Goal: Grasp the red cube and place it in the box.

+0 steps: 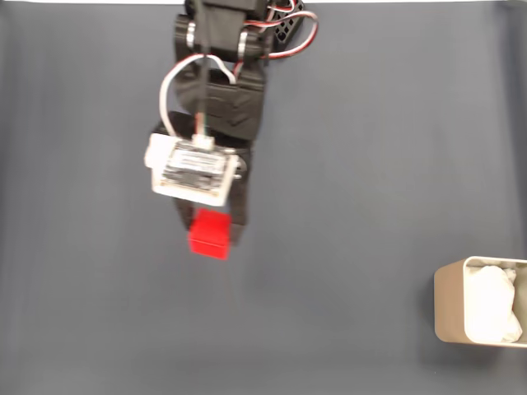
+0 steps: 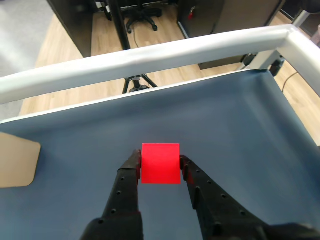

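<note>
Here a dark blue-grey table (image 1: 354, 164) spreads under everything, with a white rail (image 2: 150, 55) along its far edge in the wrist view. The black arm (image 1: 226, 90) reaches down from the top of the fixed view. The box (image 1: 451, 304) sits at the right edge of that view, white lining inside, well apart from the arm. The gripper (image 2: 160, 167) is clamped on the red cube (image 2: 160, 163), one finger touching each side.
</note>
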`<state>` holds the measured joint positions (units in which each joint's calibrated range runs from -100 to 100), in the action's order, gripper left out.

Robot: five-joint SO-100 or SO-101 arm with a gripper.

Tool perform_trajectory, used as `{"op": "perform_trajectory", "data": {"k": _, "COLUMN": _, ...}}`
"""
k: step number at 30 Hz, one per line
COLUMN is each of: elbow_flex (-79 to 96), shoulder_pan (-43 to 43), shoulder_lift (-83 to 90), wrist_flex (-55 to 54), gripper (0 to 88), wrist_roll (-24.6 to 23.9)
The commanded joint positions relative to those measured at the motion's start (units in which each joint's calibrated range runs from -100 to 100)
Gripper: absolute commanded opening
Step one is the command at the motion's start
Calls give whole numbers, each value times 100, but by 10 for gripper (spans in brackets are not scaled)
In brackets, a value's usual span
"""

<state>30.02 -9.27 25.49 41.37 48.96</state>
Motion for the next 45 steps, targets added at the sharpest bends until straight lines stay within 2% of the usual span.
{"op": "perform_trajectory", "data": {"k": 1, "elbow_flex": -347, "shoulder_pan": 352, "shoulder_lift": 25, "wrist_flex": 93, "gripper": 98, "wrist_roll": 10}}
{"op": "perform_trajectory", "data": {"k": 23, "elbow_flex": -2272, "shoulder_pan": 2120, "shoulder_lift": -1223, "wrist_flex": 388, "gripper": 101, "wrist_roll": 127}}
{"op": "perform_trajectory", "data": {"k": 45, "elbow_flex": -4681, "shoulder_pan": 2959, "shoulder_lift": -3164, "wrist_flex": 388, "gripper": 101, "wrist_roll": 259}}
